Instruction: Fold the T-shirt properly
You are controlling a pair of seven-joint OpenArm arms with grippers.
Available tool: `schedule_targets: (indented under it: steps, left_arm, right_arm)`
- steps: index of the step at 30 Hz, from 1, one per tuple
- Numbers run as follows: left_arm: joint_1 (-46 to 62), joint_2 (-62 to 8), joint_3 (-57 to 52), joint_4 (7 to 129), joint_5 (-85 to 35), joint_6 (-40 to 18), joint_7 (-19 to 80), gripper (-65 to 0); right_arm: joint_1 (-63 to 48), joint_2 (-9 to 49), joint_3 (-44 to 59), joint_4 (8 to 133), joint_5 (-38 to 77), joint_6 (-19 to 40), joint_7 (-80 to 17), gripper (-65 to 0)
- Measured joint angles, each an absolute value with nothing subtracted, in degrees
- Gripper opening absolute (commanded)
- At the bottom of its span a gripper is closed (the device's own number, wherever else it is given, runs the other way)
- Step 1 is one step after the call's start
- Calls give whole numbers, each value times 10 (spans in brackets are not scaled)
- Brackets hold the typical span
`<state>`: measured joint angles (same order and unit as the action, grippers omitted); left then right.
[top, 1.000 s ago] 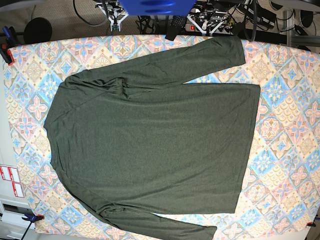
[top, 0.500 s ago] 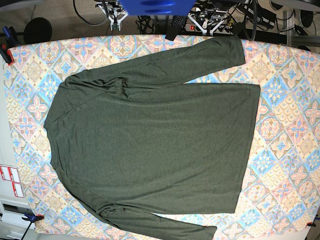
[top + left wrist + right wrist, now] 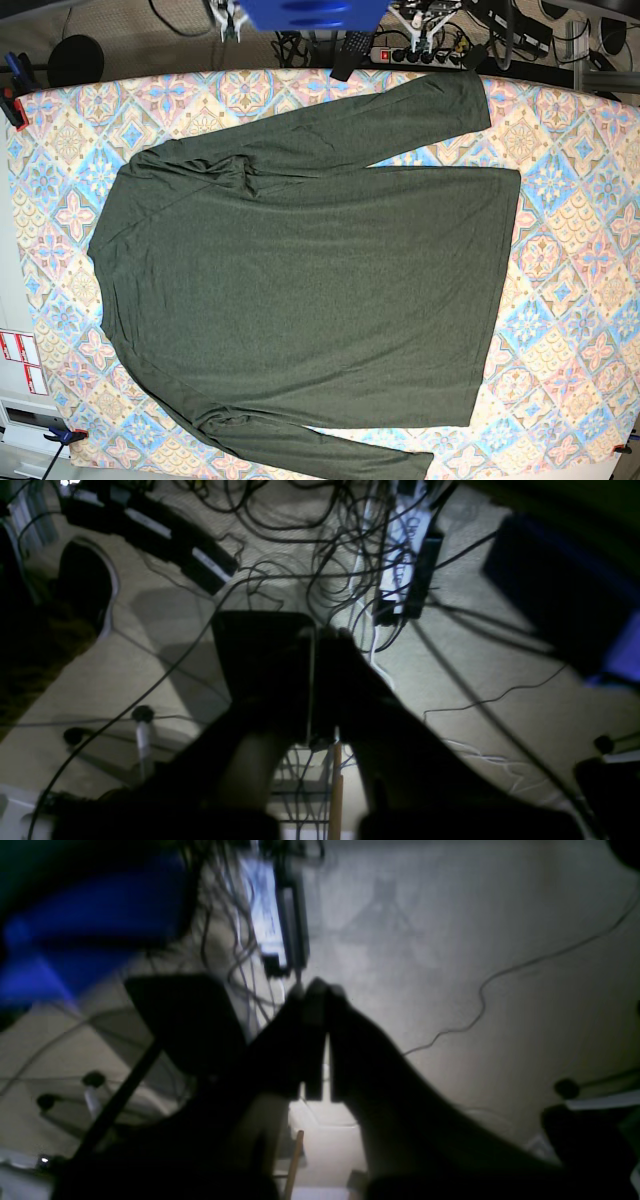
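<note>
In the base view, the T-shirt [image 3: 300, 290] lies spread flat across the middle of the frame on a patterned tablecloth [image 3: 580, 290], its 2 sleeves running toward the upper right and lower right.

In the left wrist view, the left gripper [image 3: 316, 630] sits at center, clenched with nothing in it, above a floor [image 3: 500, 720] strewn with cables [image 3: 330, 540].

In the right wrist view, the right gripper [image 3: 315, 987] is likewise clenched and empty, dark against the pale floor, a power strip [image 3: 280, 915] above it.
</note>
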<state>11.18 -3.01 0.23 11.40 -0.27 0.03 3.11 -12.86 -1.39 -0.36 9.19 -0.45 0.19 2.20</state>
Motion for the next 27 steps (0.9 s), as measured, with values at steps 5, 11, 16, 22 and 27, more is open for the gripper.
schedule_targets:
  steps: [5, 11, 16, 22, 27]
  left_arm:
    - [151, -54, 3, 117, 0, 0, -46, -650]
    - [189, -78, 3, 114, 1, 1, -96, -650]
    - [204, -91, 3, 117, 0, 0, -137, -650]
    - [270, -104, 10, 189, 3, -1, -155, -650]
    - [347, -135, 72, 340, 0, -3, -136, -650]
  right_arm:
    - [-192, 6, -4, 182, -4, -3, 24, -650]
    - [-261, 6, -5, 269, -5, 7, 16, -650]
    - [-309, 37, 1, 356, -1, -7, 23, -650]
    - [-382, 20, -2, 449, -1, 2, 17, -650]
    - [-418, 40, 1, 506, 0, -6, 16, -650]
